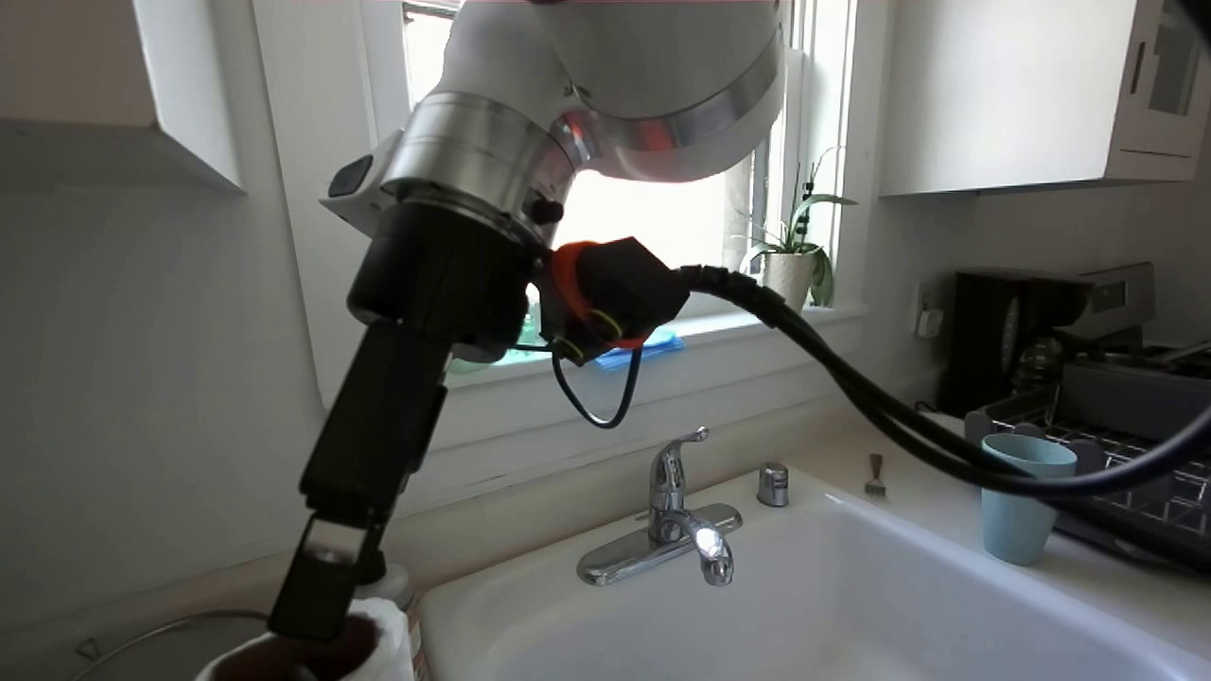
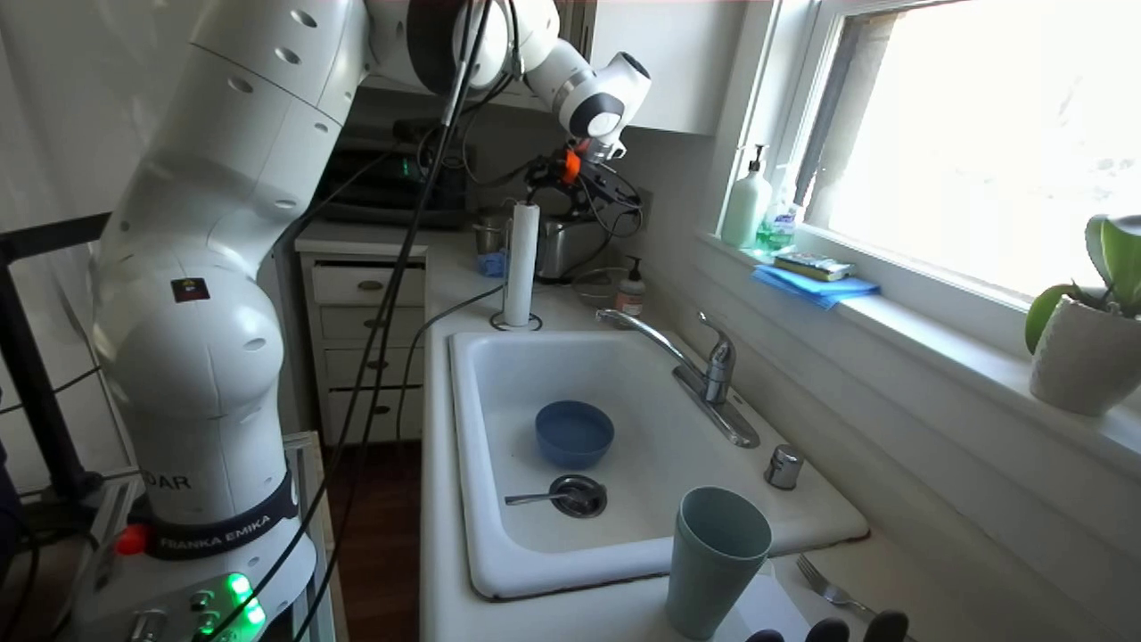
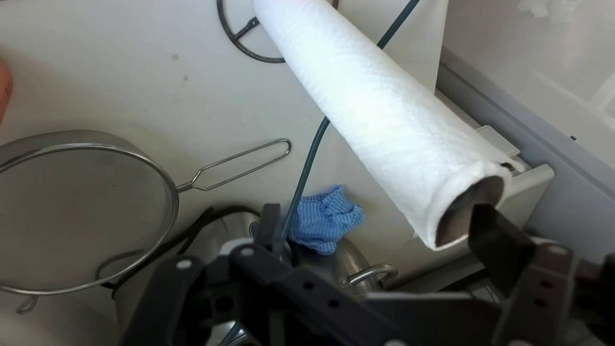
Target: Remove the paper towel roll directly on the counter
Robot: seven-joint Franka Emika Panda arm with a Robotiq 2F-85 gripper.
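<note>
On the counter (image 2: pixel 455 276), by the sink (image 2: pixel 463 428) — paper towel roll (image 3: pixel 379 115), long axis approx. vert.; gripper (image 3: pixel 377 214) near its top, spread wide, nothing held; roll off-centre toward wrist view's RH finger (image 3: pixel 499 247), core (image 3: pixel 461 211) contact unclear — prob. needs recentring.

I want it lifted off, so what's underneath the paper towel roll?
A dark wire ring circles the foot of the paper towel roll on the counter, with one visible spoke reaching inward. The roll covers whatever lies directly beneath it.

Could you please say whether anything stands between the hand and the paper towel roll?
Nothing visible does: in the wrist view, the open hand has one finger overlapping the paper towel roll at its end.
</note>
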